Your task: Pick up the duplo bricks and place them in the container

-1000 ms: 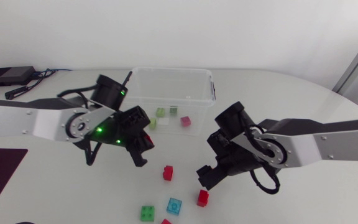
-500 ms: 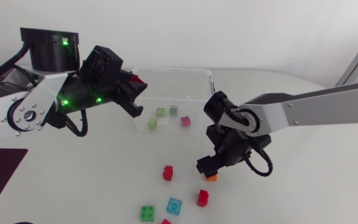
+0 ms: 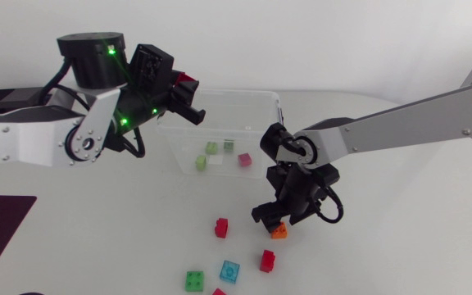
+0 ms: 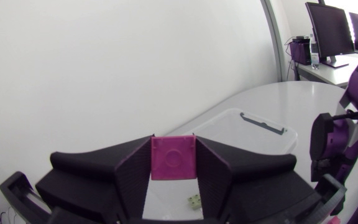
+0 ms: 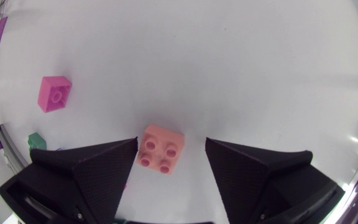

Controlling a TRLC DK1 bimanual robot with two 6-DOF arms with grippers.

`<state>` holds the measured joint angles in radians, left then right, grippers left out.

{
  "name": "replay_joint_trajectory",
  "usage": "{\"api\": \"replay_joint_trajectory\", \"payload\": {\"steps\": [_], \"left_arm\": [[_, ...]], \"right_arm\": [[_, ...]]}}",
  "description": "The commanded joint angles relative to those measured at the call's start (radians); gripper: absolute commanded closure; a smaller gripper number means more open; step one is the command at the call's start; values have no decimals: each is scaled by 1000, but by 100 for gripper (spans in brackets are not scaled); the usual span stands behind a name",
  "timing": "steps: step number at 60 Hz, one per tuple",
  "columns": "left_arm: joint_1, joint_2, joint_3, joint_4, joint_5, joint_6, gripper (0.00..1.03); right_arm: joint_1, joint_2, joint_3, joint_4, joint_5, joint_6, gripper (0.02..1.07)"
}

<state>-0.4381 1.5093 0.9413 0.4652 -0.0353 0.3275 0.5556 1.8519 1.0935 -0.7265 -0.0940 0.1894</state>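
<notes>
Jaws spread, the right gripper [image 5: 171,143] straddles a small orange four-stud plastic brick [image 5: 161,148]: light, rigid, probably slick, so pinch its flat sides. The left gripper [image 4: 174,169] clamps a red-pink plastic brick [image 4: 173,157].

Robotics lab, tabletop bench. Evidence: left arm [image 3: 23,147] and right arm [image 3: 400,131], pale links, black joints, over a white table [image 3: 433,229]; black electronics box [image 3: 11,100] with cables at its far corner; scattered duplo bricks [image 3: 221,227].
</notes>
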Motion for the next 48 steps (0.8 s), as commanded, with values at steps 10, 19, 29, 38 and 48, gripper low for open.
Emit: {"api": "replay_joint_trajectory", "payload": {"steps": [10,19,29,38,48], "left_arm": [[53,158,108,52,-12,-41,84],[73,226,154,64,-14,-48,84],[88,308,215,69,-17,-64,83],[88,370,289,4,-20,-68,74],[90,295,278,-105,-20,-76,12]], "right_arm": [[26,3,-3,-5,-4,27,63],[43,3,-12,-1,-3,24,73],[46,-71,-38,-10,22,-1,78],[44,-172,-21,-53,37,-10,78],[15,-281,66,-117,48,-33,77]]}}
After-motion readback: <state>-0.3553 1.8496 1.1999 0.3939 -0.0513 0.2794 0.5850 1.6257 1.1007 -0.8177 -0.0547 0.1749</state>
